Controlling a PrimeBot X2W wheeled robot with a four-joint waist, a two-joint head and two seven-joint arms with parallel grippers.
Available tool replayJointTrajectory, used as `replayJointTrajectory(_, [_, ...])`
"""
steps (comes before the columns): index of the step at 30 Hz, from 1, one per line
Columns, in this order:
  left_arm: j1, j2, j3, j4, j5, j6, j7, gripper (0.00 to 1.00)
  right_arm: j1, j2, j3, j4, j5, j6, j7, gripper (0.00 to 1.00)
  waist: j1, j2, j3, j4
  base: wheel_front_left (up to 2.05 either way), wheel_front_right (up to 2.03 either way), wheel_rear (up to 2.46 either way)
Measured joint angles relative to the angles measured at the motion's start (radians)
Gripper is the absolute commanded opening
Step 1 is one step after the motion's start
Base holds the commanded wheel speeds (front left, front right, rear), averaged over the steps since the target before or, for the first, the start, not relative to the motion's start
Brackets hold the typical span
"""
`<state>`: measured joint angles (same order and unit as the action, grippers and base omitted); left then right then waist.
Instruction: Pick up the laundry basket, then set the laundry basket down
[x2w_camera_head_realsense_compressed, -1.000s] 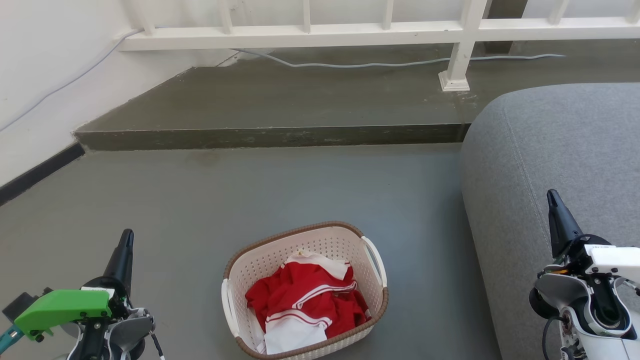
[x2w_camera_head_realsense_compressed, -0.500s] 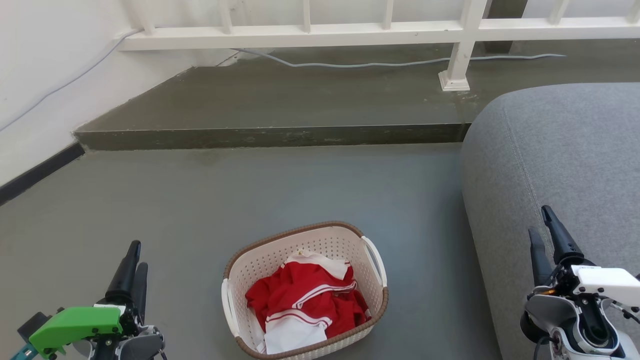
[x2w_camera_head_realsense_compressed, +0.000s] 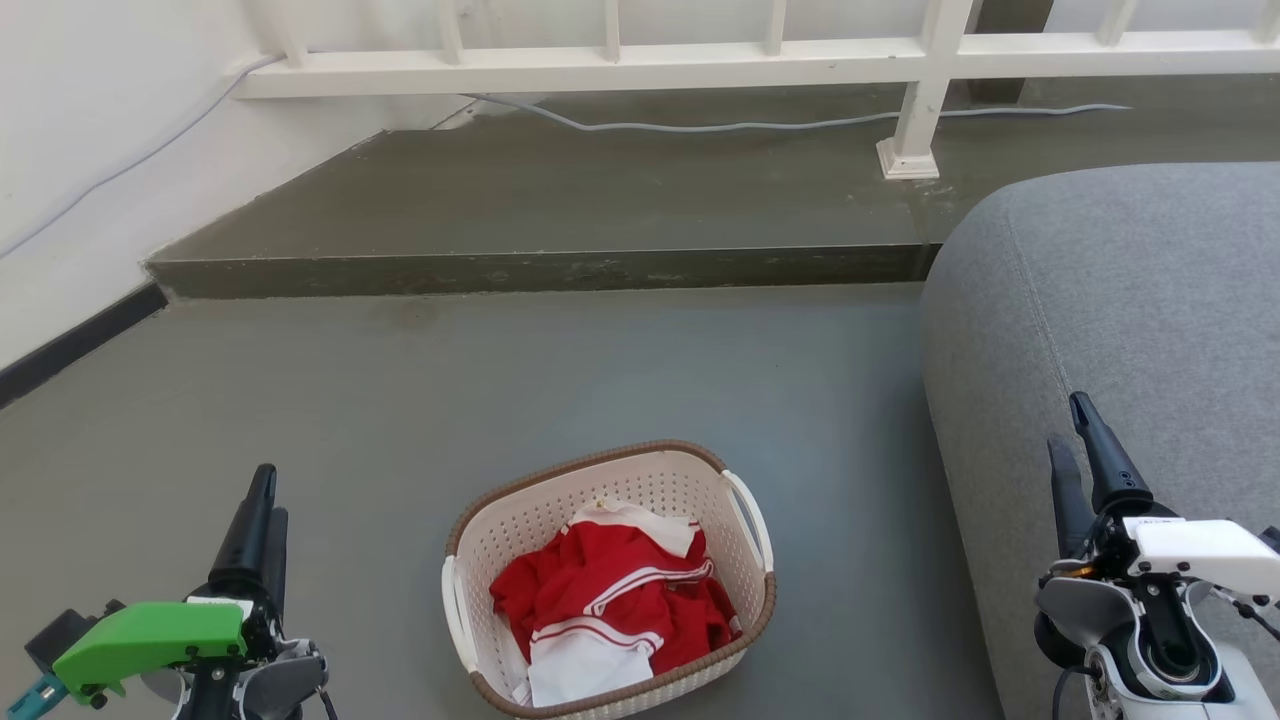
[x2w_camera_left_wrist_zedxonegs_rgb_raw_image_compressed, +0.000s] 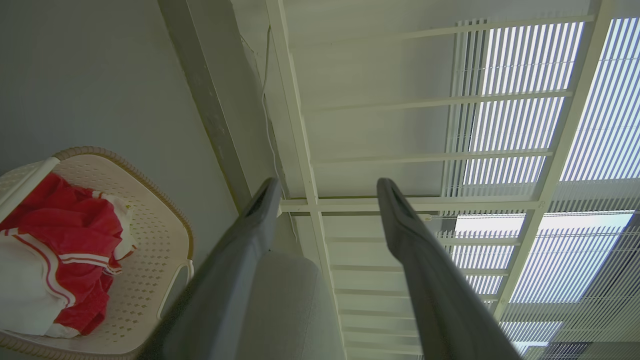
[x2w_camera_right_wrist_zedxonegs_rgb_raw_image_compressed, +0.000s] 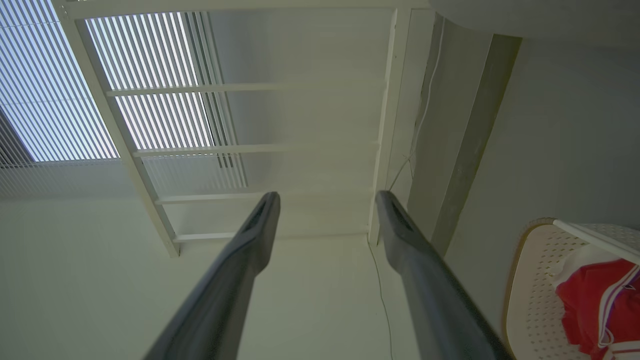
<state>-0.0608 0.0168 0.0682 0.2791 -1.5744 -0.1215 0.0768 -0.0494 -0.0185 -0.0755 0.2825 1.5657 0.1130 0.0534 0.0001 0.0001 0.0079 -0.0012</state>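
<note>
The laundry basket (x2w_camera_head_realsense_compressed: 585, 462), cream-white and perforated with a brown woven rim, stands on the grey floor at the bottom centre of the head view. A red and white garment (x2w_camera_head_realsense_compressed: 610, 600) lies crumpled inside it. My left gripper (x2w_camera_head_realsense_compressed: 262, 495) is at the lower left, well to the left of the basket, open and holding nothing. My right gripper (x2w_camera_head_realsense_compressed: 1066, 425) is at the lower right, in front of the sofa, also open and holding nothing. The left wrist view has the left gripper (x2w_camera_left_wrist_zedxonegs_rgb_raw_image_compressed: 327, 185) spread and the basket (x2w_camera_left_wrist_zedxonegs_rgb_raw_image_compressed: 150, 250) at its left. The right gripper (x2w_camera_right_wrist_zedxonegs_rgb_raw_image_compressed: 326, 196) is spread too, with the basket (x2w_camera_right_wrist_zedxonegs_rgb_raw_image_compressed: 535, 280) at its lower right.
A grey sofa (x2w_camera_head_realsense_compressed: 1120, 300) takes up the right side, close to the basket. Behind the floor rises a concrete step (x2w_camera_head_realsense_compressed: 540, 270) with a white railing (x2w_camera_head_realsense_compressed: 700, 65) and a grey cable (x2w_camera_head_realsense_compressed: 700, 127) on it. A white wall with a black skirting (x2w_camera_head_realsense_compressed: 70, 345) runs along the left.
Both grippers have opened, so two fingers now show on each gripper instead of one. The right gripper has shifted a little to the left. The basket has stayed where it was.
</note>
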Motion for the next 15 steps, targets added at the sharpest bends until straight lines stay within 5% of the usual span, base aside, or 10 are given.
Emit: replayJointTrajectory(15, [0.0, 0.048, -0.068, -0.04, 0.143, 0.0, -0.072, 1.0, -0.005, -0.039, 0.091, -0.033, -0.137, 0.0, -0.059, 1.0, 0.0, 0.0, 0.007, -0.003, 0.0, 0.0, 0.0])
